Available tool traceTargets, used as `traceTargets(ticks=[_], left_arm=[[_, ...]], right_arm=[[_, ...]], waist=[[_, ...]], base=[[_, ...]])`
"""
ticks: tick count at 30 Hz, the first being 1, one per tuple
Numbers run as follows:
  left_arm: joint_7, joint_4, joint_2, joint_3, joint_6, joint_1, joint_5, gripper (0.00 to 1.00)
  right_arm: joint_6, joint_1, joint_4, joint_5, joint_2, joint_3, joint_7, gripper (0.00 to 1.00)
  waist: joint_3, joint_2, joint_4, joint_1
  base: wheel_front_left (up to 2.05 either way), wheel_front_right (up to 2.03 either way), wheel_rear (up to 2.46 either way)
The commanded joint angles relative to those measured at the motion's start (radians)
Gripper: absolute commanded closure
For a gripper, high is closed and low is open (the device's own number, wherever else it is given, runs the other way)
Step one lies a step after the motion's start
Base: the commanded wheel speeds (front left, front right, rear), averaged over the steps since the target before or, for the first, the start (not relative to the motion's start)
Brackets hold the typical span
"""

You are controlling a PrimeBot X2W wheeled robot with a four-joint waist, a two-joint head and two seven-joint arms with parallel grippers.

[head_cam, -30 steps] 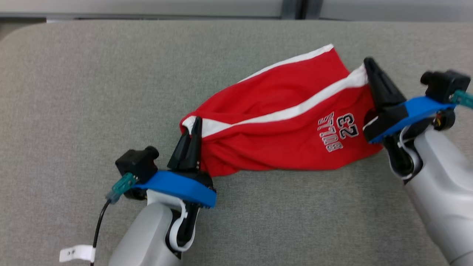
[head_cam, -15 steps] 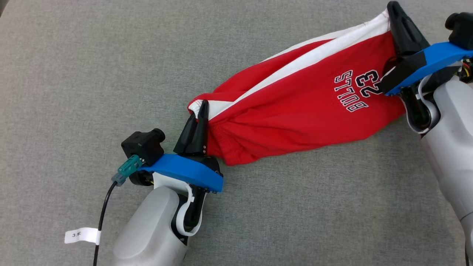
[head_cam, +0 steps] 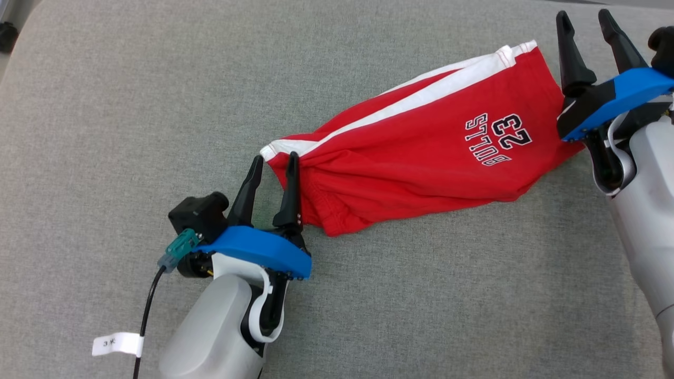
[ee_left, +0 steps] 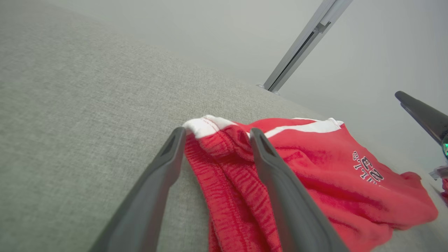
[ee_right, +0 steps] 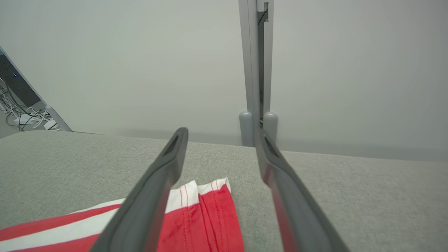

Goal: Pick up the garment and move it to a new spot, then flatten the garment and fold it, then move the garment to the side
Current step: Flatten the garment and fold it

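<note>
The garment (head_cam: 421, 158) is a pair of red shorts with white side stripes and a "BULLS 23" print. It lies stretched out slantwise on the grey table (head_cam: 131, 105). My left gripper (head_cam: 275, 158) stands open at its lower left end, and the bunched white-edged corner (ee_left: 210, 126) rests loose between the two fingers. My right gripper (head_cam: 583, 16) is open at the garment's upper right end, fingers raised beyond the hem. In the right wrist view the hem corner (ee_right: 206, 224) lies below the open right gripper (ee_right: 221, 133), beside the left finger.
A pale wall with a vertical metal rail (ee_right: 257, 70) runs behind the table's far edge. Loose cables (ee_right: 17, 112) lie off the far left corner. A cable with a white tag (head_cam: 117, 345) hangs from my left wrist.
Both grippers have opened and let go of the garment's ends, which now rest on the table. The head camera has shifted, so the whole picture has moved.
</note>
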Motion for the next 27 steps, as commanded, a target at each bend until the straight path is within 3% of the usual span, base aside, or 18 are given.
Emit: traceTargets(ticks=[1,6,15,27], left_arm=[[-0.004,0.003,0.001,0.007,0.006,0.01,0.01,0.0],[-0.004,0.008,0.001,0.046,0.047,0.051,0.085,0.0],[-0.004,-0.073,0.001,0.114,0.155,0.182,0.367,0.0],[-0.004,-0.126,0.001,0.049,0.166,0.215,0.37,0.0]], right_arm=[[0.0,0.019,-0.003,-0.014,0.002,-0.007,-0.004,0.0],[0.0,0.085,-0.037,-0.113,0.022,-0.071,-0.004,0.0],[0.0,0.232,-0.046,-0.247,0.073,-0.171,-0.003,0.0],[0.0,0.16,0.083,-0.243,0.046,-0.158,-0.003,0.0]], waist=[[-0.007,0.0,-0.004,0.0],[-0.047,0.0,-0.013,0.0],[-0.117,0.0,-0.032,0.0],[-0.038,0.0,0.024,0.0]], base=[[0.0,0.0,0.0],[0.0,0.0,0.0],[0.0,0.0,0.0],[0.0,0.0,0.0]])
